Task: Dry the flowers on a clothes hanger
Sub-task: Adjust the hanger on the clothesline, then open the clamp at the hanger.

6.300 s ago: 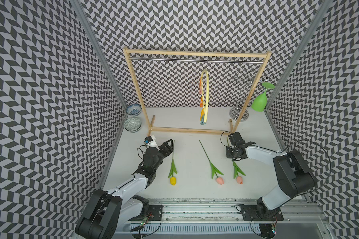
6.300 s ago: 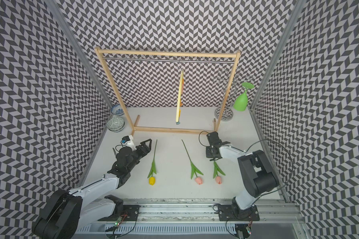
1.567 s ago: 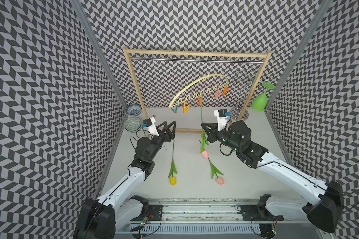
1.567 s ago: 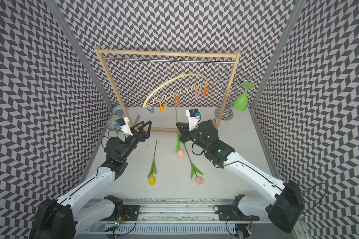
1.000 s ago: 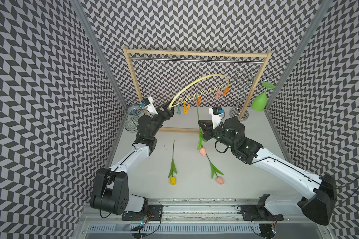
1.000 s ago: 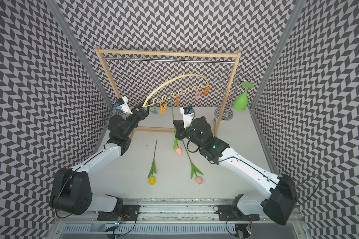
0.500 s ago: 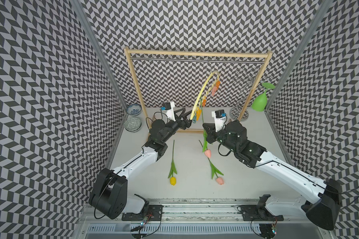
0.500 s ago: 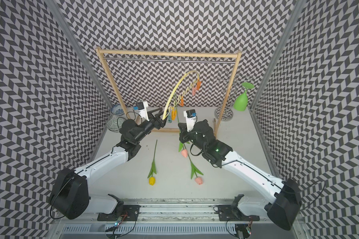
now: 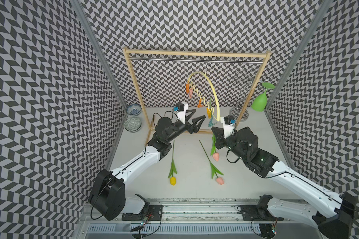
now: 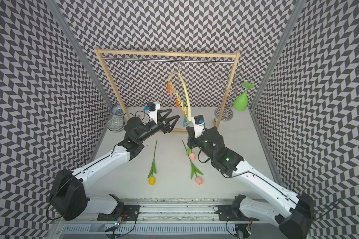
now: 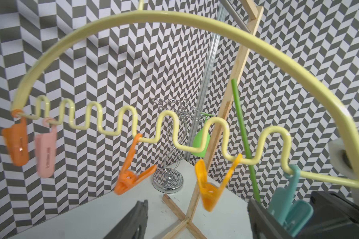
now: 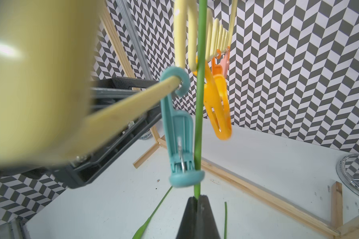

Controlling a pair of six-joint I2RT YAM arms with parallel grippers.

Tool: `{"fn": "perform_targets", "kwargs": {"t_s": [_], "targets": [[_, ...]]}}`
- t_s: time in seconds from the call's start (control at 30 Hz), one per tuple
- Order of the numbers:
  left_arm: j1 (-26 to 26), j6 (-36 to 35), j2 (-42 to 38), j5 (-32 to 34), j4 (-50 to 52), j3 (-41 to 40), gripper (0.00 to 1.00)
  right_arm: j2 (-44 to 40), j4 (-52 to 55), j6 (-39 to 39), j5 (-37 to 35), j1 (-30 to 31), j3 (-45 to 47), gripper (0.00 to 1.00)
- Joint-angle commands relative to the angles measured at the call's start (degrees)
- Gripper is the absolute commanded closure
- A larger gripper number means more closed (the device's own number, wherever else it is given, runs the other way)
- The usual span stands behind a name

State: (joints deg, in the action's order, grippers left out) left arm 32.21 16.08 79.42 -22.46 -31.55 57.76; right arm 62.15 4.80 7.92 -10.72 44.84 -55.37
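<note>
While the L gripper (image 9: 199, 113) gapes wide, empty, just beside the low end of the hanger (image 9: 212, 89), R gripper (image 12: 197, 201) is clamped on a pink tulip (image 9: 216, 156) by its stem, upright right alongside teal pin (image 12: 179, 144). Yellow tulip (image 9: 172, 180) & 2nd pink tulip (image 9: 219, 180) lie on table (image 9: 191, 186).

The clothes hanger (image 11: 174, 15) is smooth, glossy pale-yellow plastic, and its teal clothespin (image 12: 178, 132) is duller moulded plastic. The pink tulip (image 9: 216, 156) has a smooth, waxy-looking stem. The rack frame (image 9: 195, 53) is bare pale wood and its rail (image 9: 195, 60) is brushed metal. The wire stand (image 11: 168, 178) shines like chrome. The tabletop (image 9: 191, 194) is matt white.
</note>
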Motion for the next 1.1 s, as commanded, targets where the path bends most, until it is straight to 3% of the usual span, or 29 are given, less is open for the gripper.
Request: {"fn": "perform_targets", "kwargs": {"t_s": [0.0,0.13,0.23,0.47,1.07], "targets": [[0.4,-2.5,1.1,-5.5,-1.6,2.5,0.23,-2.0,-1.3,-1.5,-2.3,0.2,1.1,1.00],[0.4,-4.1,2.1,-10.8,-4.6,2.7,0.31,-2.6,-1.3,-1.6,-2.7,0.0,1.8,1.00],[0.6,-5.6,1.6,-13.0,-8.8,0.2,0.32,-2.9,-1.3,-1.6,-2.6,0.0,1.9,1.00],[3.2,-12.6,1.8,-9.5,-8.5,-0.5,0.34,-2.2,-1.5,-1.7,-2.0,0.1,1.4,1.00],[3.8,-11.9,4.6,-11.1,-8.4,2.7,0.38,-1.6,-0.6,-1.9,-1.0,0.1,-0.1,1.00]]}}
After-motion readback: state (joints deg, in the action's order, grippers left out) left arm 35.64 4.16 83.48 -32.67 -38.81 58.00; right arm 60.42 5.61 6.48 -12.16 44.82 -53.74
